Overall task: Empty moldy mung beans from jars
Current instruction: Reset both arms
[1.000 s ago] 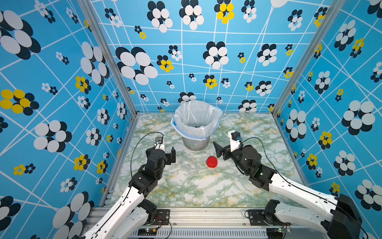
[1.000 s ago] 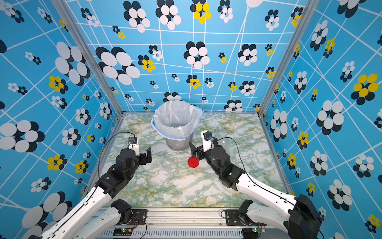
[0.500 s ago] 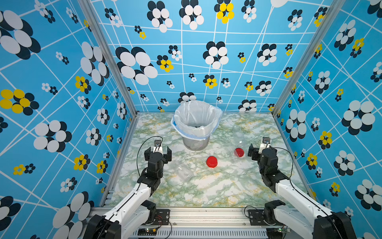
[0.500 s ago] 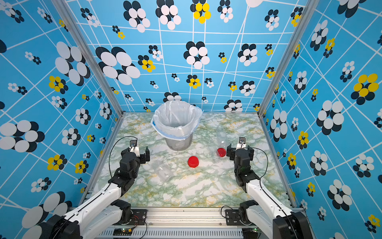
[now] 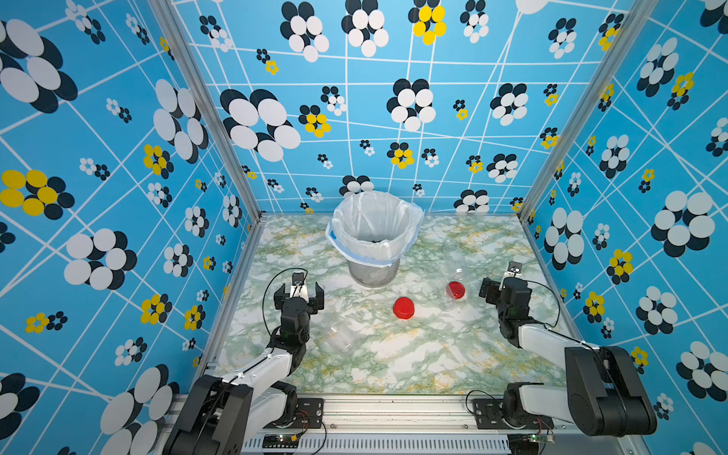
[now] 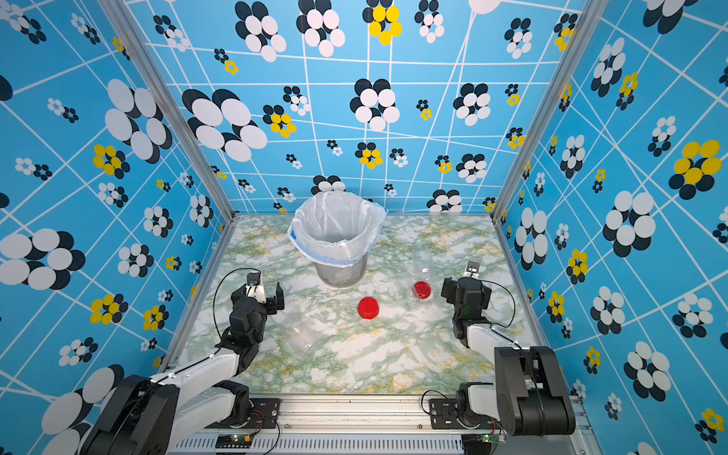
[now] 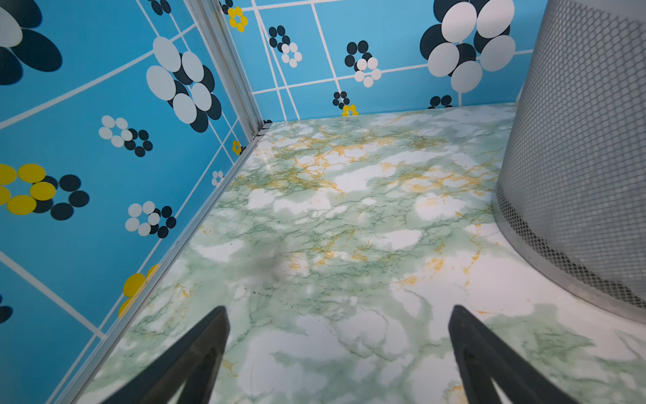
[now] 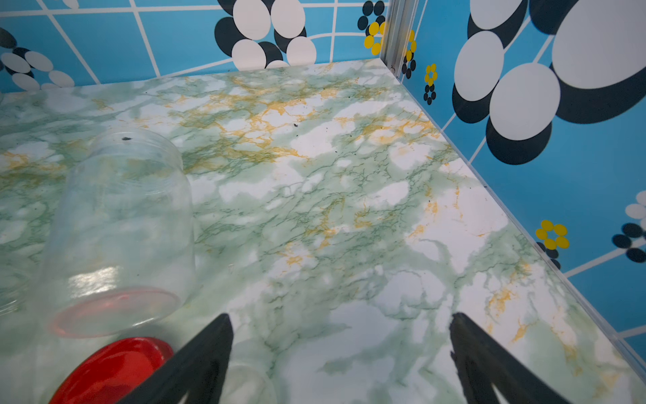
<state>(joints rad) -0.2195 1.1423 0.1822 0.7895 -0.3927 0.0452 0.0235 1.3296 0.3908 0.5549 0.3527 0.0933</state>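
Both arms pulled back from centre since a second ago. Left gripper (image 7: 339,309) and right gripper (image 8: 341,315): jaws apart, empty. Clear plastic jar (image 5: 339,337) lies by left arm. Second clear jar (image 8: 119,224) lies on its side near right gripper. Round red lid (image 5: 403,307) sits between them.

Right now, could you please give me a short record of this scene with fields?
left gripper: open, empty
right gripper: open, empty
bin: white-lined, at the back
short jar: clear, no lid, looks empty, beside the left arm
tall jar: clear, no lid, looks empty, near the right gripper
middle lid: red, alone in front of the bin
right lid: red, next to the tall jar
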